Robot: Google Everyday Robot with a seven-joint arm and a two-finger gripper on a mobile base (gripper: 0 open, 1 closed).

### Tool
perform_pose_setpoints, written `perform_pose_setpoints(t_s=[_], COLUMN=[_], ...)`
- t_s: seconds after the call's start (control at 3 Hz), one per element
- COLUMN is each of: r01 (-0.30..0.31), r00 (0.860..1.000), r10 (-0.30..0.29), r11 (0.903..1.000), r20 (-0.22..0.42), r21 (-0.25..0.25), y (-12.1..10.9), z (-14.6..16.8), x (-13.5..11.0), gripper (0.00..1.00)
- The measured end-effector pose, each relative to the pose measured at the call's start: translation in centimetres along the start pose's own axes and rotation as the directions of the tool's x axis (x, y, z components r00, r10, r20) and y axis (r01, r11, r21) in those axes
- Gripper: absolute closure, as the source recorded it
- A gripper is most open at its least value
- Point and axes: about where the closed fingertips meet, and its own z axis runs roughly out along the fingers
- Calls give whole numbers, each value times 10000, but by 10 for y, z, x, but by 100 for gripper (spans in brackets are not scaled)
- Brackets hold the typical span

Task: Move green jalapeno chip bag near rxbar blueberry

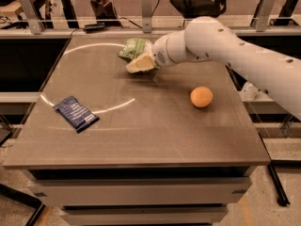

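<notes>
**Gripper right up against the chip bag at the back of the table**

The broad grey-brown table fills the view, with a bright curved streak of light across its left half. In from the right reaches the big white arm, its rounded wrist low over the far middle of the top.

There's the green jalapeno chip bag, crumpled green and white, lying near the back edge just left of that wrist. Down on the left side, nearer the front, the rxbar blueberry lies flat and turned on a diagonal. It is dark blue with a pale patch and well apart from the bag.

Right of centre sits a round orange fruit, on its own. And the gripper: its pale yellowish tip covers the bag's near-right side. Whether it has hold of the bag, I cannot tell.
</notes>
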Motion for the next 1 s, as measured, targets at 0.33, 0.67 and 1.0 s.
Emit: perform_pose_setpoints(t_s=[0.33,0.67,1.0], r01=[51,191,259], r00=[10000,9998,9996], r10=[-51,-192,-245], r11=[9999,9996,9949], r20=[13,-34,158], r21=[-124,-197,-975], y=[2,3,6], z=[7,8,8], x=[1,4,10], gripper=[42,64,89])
